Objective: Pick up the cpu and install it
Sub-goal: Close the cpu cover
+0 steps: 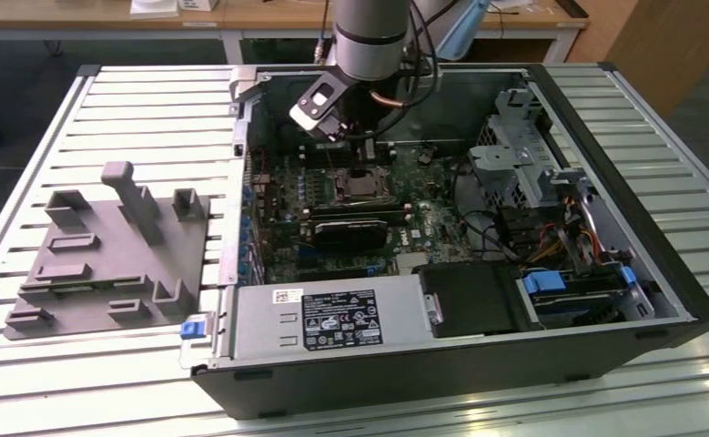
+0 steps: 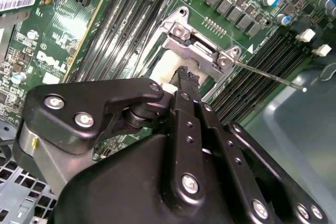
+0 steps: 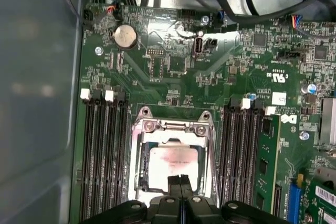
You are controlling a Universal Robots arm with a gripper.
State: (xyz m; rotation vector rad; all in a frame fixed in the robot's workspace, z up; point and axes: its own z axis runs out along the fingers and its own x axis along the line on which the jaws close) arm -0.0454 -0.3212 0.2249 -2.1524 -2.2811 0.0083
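Observation:
The cpu (image 3: 170, 161), a small silver square with a pale rim, lies flat inside the open socket frame (image 3: 173, 126) on the green motherboard. In the second wrist view its pale edge (image 2: 167, 69) shows just under the frame (image 2: 202, 51). My gripper (image 3: 180, 179) has its two black fingers pressed together, the tips over one edge of the chip; I cannot tell whether they touch it. The shut tips (image 2: 185, 74) point down at the socket. In the exterior view the gripper (image 1: 360, 155) hangs inside the open computer case, directly above the socket (image 1: 360, 185).
The grey fixture plate (image 1: 99, 259) with upright pegs lies on the slatted table, on the exterior view's left. Memory slots (image 3: 102, 156) flank the socket. A thin lever rod (image 2: 268, 77) sticks out beside it. Power supply (image 1: 329, 319), drive cage (image 1: 524, 155) and cables crowd the case.

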